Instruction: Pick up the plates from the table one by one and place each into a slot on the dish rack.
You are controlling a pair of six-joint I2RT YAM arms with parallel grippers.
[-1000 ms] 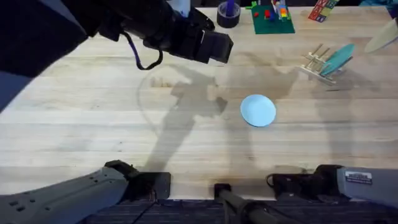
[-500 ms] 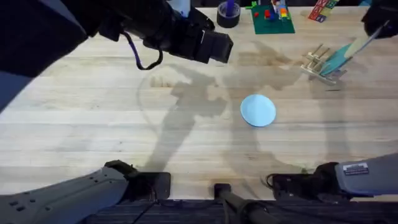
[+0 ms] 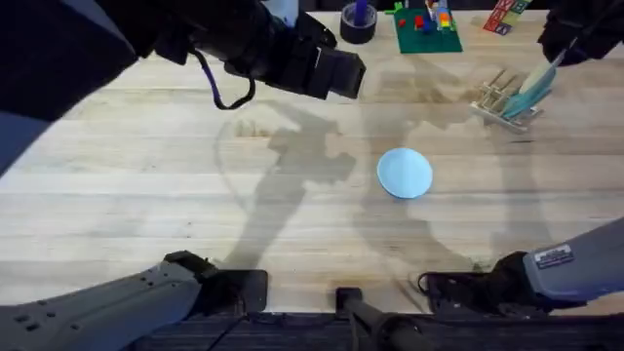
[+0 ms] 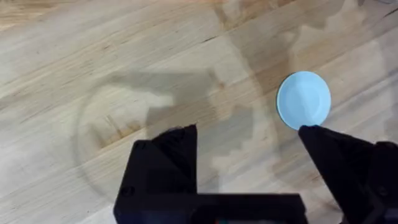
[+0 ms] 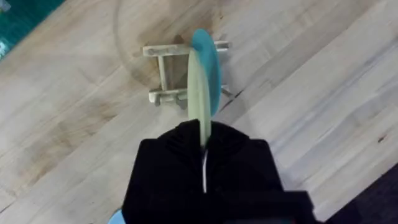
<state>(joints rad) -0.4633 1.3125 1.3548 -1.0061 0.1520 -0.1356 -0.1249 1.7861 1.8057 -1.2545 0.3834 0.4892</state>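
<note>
Fingers [image 5: 204,146] w/ yellow plate [image 5: 199,99] now over rack [image 5: 174,71]

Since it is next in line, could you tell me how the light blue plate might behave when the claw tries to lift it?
The light blue plate lies flat on the table, so its low rim probably resists pinching. It looks thin, likely light and stiff. Pushed, it would probably slide.

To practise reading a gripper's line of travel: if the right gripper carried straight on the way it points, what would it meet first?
Probably the dish rack. The right gripper holds the pale yellow plate edge-on just above it, beside the teal plate already slotted; depth is uncertain.
</note>
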